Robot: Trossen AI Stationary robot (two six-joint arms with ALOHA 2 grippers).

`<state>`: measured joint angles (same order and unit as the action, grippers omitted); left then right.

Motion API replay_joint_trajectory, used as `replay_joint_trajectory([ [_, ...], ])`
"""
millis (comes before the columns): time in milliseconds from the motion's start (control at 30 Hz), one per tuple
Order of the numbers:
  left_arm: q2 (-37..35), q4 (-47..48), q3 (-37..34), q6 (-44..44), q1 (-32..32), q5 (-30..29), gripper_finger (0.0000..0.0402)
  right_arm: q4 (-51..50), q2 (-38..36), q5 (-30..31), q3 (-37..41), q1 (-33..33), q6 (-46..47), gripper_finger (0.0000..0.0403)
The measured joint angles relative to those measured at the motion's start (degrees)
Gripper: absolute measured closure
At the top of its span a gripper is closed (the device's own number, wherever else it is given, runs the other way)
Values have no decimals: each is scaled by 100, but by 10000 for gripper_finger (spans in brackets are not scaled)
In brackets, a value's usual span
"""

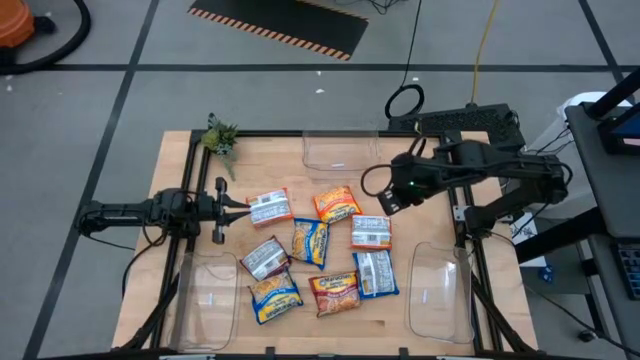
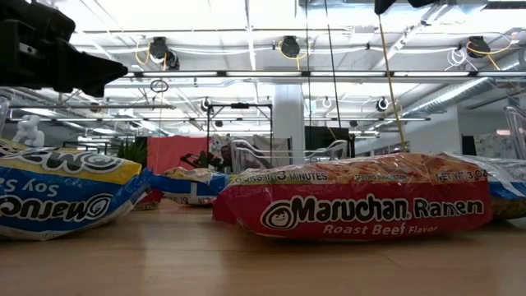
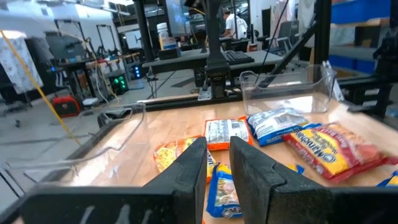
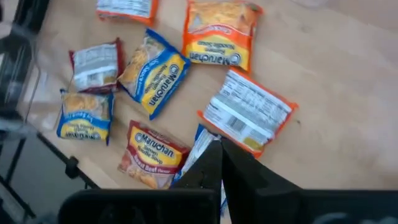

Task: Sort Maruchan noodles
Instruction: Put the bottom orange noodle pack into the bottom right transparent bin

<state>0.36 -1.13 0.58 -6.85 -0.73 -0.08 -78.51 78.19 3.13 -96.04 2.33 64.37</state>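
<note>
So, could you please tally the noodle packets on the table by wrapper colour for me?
orange packets: 3
blue packets: 3
red packets: 2
Total: 8

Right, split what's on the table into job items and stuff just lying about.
Job: eight noodle packets mid-table; three clear bins, presumably for sorting; left gripper well above the table; right gripper above them.
Lying about: small green plant at a far corner.
</note>
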Motion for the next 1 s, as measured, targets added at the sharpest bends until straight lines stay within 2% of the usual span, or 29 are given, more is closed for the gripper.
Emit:
replay_joint_trajectory([
  [300, 0, -35, 0, 240, -1, -6, 325, -12, 7, -211, 603, 0, 765, 334],
  [400, 0, -207, 0, 1182, 6, -74, 325, 56, 7, -369, 945, -13, 907, 308],
  [500, 0, -380, 9, 2286, 4, -617, 325, 159, 7, -517, 1253, -48, 926, 284],
  [567, 4, -266, 134, 2394, 15, -648, 325, 269, 7, -509, 1441, -52, 928, 269],
  [667, 41, -181, 454, 2192, 65, -658, 325, 416, 7, -498, 1700, -86, 925, 251],
  [767, 275, 403, 1028, 2605, 94, -962, 325, 656, 7, -489, 1959, -122, 819, 235],
  [833, 580, 922, 1514, 2812, 91, -1151, 325, 811, 7, -479, 2107, -132, 684, 226],
  [1000, 1601, 1990, 2655, 2564, 92, -1156, 325, 1113, 1, -472, 2524, -235, 506, 207],
])
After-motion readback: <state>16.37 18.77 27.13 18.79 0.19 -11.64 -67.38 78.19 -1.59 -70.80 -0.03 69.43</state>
